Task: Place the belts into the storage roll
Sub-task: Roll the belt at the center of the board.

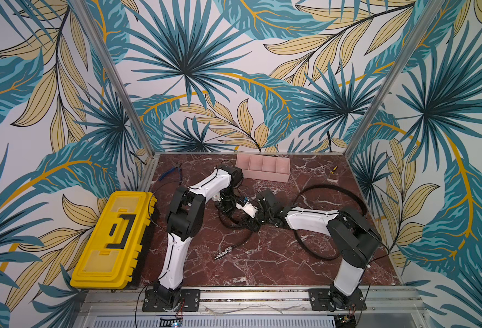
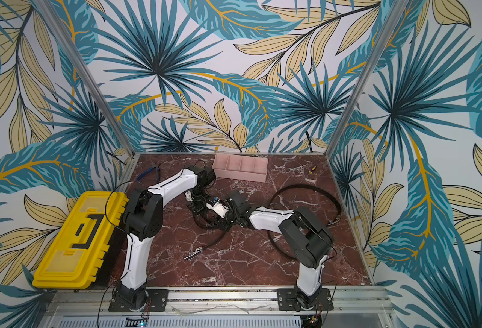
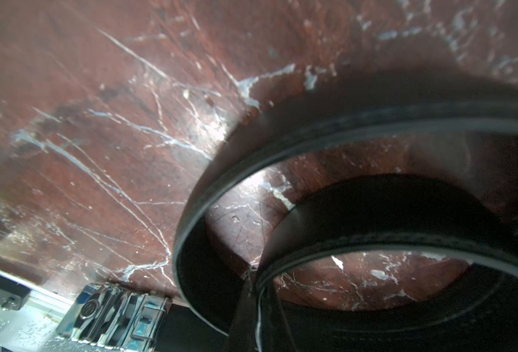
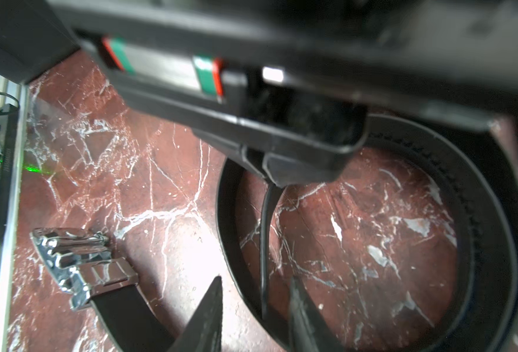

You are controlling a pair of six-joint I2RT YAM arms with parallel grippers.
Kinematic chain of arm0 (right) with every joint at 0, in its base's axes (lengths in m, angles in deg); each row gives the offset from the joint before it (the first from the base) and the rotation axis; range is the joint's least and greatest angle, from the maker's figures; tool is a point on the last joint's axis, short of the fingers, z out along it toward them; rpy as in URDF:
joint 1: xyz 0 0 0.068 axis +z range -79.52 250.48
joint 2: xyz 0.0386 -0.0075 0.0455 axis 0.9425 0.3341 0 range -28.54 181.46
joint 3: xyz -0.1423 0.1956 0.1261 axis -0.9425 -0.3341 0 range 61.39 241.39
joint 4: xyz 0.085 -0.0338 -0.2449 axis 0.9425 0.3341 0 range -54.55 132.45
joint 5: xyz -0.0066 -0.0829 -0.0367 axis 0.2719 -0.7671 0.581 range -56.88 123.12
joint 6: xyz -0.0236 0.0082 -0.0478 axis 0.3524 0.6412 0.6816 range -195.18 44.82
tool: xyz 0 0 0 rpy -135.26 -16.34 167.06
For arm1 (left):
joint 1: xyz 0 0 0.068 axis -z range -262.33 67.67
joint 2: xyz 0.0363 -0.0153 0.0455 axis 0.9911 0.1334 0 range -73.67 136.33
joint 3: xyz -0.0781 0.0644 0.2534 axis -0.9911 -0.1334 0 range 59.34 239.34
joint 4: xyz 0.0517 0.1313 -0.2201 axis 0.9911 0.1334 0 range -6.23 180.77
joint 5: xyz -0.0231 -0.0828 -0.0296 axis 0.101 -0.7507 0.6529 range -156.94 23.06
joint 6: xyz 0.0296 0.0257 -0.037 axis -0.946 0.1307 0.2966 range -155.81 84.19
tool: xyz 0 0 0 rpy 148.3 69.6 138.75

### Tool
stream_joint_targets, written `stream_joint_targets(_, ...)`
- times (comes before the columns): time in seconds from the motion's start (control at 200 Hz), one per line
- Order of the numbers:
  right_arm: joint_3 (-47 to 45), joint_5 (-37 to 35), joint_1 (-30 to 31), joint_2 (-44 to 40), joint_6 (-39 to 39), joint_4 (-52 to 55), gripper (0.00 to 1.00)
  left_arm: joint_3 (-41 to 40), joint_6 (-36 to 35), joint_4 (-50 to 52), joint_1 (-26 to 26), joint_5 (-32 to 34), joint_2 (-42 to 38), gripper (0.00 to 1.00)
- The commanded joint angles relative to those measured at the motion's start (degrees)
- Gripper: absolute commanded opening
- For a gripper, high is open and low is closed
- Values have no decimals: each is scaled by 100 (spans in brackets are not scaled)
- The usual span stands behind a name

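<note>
The coiled belt (image 4: 489, 231) lies in loose rings on the surface (image 1: 262, 264) at mid-table, directly under both grippers, which meet there in both top views. Its buckle (image 4: 77, 262) rests flat on the surface outside the coil, on the side toward the arm bases.

In the right wrist view, the left gripper (image 4: 274, 179) reaches down into the coil from above. Its jaws are together, clamped on the thin inner end of the strap, which hangs down from them on edge. The right gripper (image 4: 256, 283) sits low at the coil's rim. Its two fingers (image 4: 212, 314) are apart, with the coil wall and the inner strap standing between them, and no contact shows.

The second belt (image 1: 330, 187) lies as one wide open loop on the right side of the surface, partly under the right arm. The tray (image 1: 262, 176) stands at the far edge, well apart from both belts.
</note>
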Motion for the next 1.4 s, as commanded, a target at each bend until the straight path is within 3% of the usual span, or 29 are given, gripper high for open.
stream_joint_targets(0.0, -63, -94, 45, 196, 45, -151, 33, 132, -70, 94, -22, -38, 110, 0)
stream_joint_targets(0.401, -41, -293, 92, 418, -43, -354, 18, 137, -131, 92, 31, -81, 152, 0)
stream_joint_targets(0.921, 74, 184, 13, 178, -623, -327, 29, 161, -204, 92, 62, -49, 148, 0)
stream_joint_targets(1.397, 379, 47, -59, 445, -484, 92, 27, 246, -283, 88, 63, -153, 149, 0)
